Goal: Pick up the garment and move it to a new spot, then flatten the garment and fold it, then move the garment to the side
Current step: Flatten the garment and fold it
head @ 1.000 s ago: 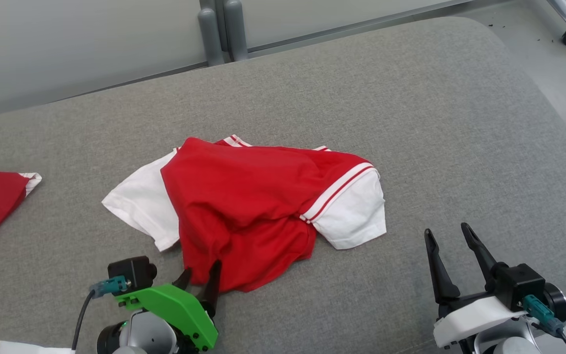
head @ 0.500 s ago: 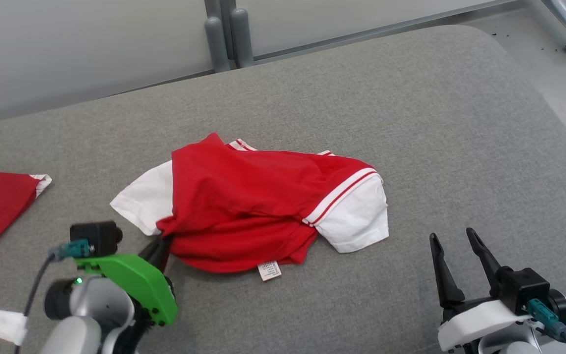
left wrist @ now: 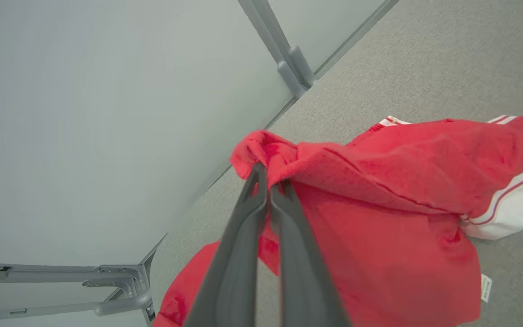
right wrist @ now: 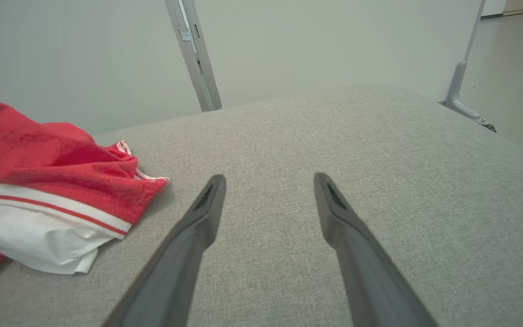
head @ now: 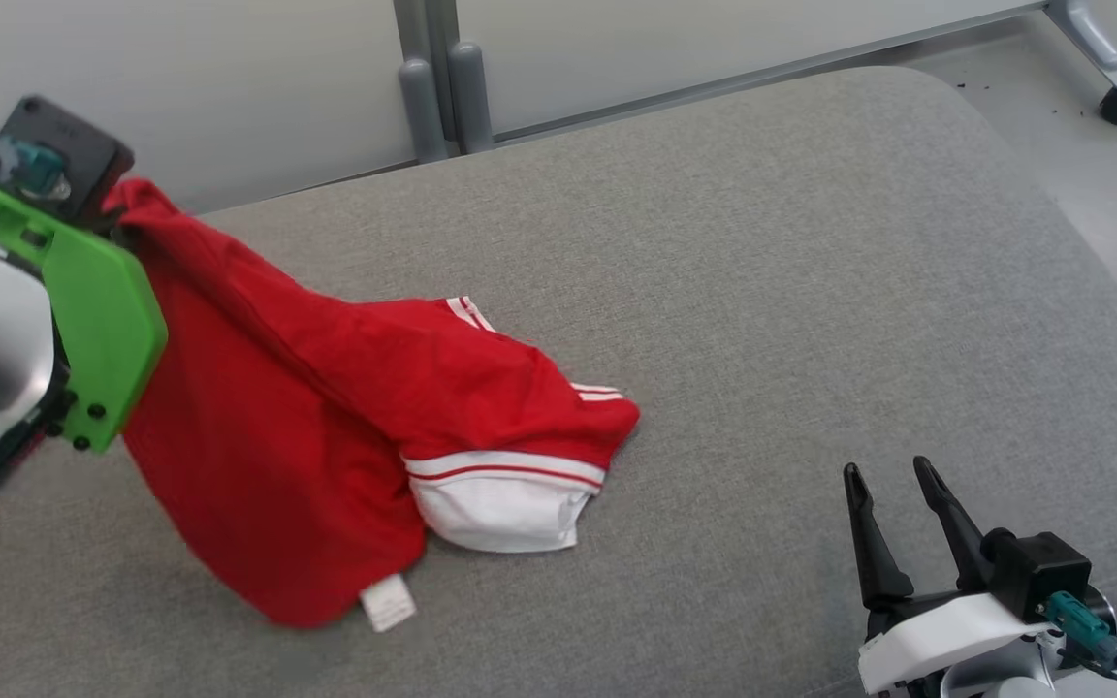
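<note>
Your left end effector (left wrist: pixel 268 175) is pinched tight on a bunched red edge of the garment (head: pixel 326 407) and holds that corner high at 10 o'clock in the head view. The rest drapes down onto the grey counter (head: pixel 811 242), with its white sleeve near 6 o'clock. Your right end effector (head: pixel 884 467) sits at 5 o'clock, fingers spread wide, empty, well apart from the cloth.

The left gripper (left wrist: pixel 271 183) has long dark grey fingers (left wrist: pixel 239 254), a bright green bracket (head: pixel 101 315) with black screws (head: pixel 83 442), a black camera block (head: pixel 62 145) and a teal plug (head: pixel 30 165). The right gripper (head: pixel 886 469) wears a white bracket (head: pixel 946 635).
</note>
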Motion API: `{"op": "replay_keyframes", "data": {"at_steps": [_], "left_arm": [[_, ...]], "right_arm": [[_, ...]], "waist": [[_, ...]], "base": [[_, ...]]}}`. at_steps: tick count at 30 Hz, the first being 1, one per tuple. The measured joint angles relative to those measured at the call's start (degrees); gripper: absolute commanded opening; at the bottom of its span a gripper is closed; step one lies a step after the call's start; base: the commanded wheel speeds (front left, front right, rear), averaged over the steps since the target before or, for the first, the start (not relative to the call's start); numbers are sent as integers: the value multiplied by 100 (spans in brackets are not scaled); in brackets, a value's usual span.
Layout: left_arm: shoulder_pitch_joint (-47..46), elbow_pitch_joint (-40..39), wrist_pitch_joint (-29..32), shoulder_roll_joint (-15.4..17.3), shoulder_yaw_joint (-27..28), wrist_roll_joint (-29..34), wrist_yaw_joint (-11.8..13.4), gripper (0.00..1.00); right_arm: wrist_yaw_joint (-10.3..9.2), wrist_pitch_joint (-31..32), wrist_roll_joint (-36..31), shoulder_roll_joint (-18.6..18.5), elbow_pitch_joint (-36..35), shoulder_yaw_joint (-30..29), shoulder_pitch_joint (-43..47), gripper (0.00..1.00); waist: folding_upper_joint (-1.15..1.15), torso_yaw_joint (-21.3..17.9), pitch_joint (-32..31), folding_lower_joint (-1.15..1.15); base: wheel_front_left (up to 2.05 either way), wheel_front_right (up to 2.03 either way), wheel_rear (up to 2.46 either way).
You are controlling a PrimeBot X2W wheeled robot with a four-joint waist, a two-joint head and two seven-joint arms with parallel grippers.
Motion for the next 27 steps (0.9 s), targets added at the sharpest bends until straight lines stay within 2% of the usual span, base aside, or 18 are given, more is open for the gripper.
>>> {"op": "replay_keyframes", "data": {"at_steps": [5, 10, 16, 18, 20, 21, 22, 24, 27], "left_arm": [[-1056, 157, 254, 40, -737, 67, -29, 0], [-1947, 371, 233, 163, -1621, 122, -41, 0], [-2550, 712, -512, -75, -1881, 280, -44, 0], [-2499, 727, -669, -65, -1926, 313, -40, 0], [-2265, 671, -835, 43, -1892, 313, 66, 0], [-2067, 633, -917, 141, -1850, 307, 166, 0], [-1511, 510, -1125, 402, -1731, 279, 454, 0], [-816, 355, -1394, 657, -1561, 158, 865, 0], [416, -4, -2002, 823, -1326, -1, 1679, 0]], "right_arm": [[0, 0, 84, -1, 46, -25, 71, 100], [0, 0, 79, -1, 69, -129, 79, 100], [0, 0, 42, -1, 55, -176, -34, 100], [0, 0, 25, -1, 52, -155, -39, 100], [0, 0, -1, 0, 53, -146, -34, 100], [0, 0, -1, -1, 54, -145, -26, 100], [0, 0, -4, -1, 59, -132, -5, 100], [0, 0, -11, 1, 62, -121, 42, 100], [0, 0, -73, 0, 71, -169, 140, 100]], "waist": [[0, -98, 77, 0], [0, -70, 114, 0], [0, 10, 129, 0], [0, 46, 121, 0], [0, 87, 112, 0], [0, 112, 110, 0], [0, 168, 110, 0], [0, 231, 112, 0], [0, 353, 113, 0]], "base": [[0, 0, 0], [0, 0, 0], [0, 0, 0], [0, 0, 0], [0, 0, 0], [0, 0, 0], [0, 0, 0], [0, 0, 0], [0, 0, 0]]}}
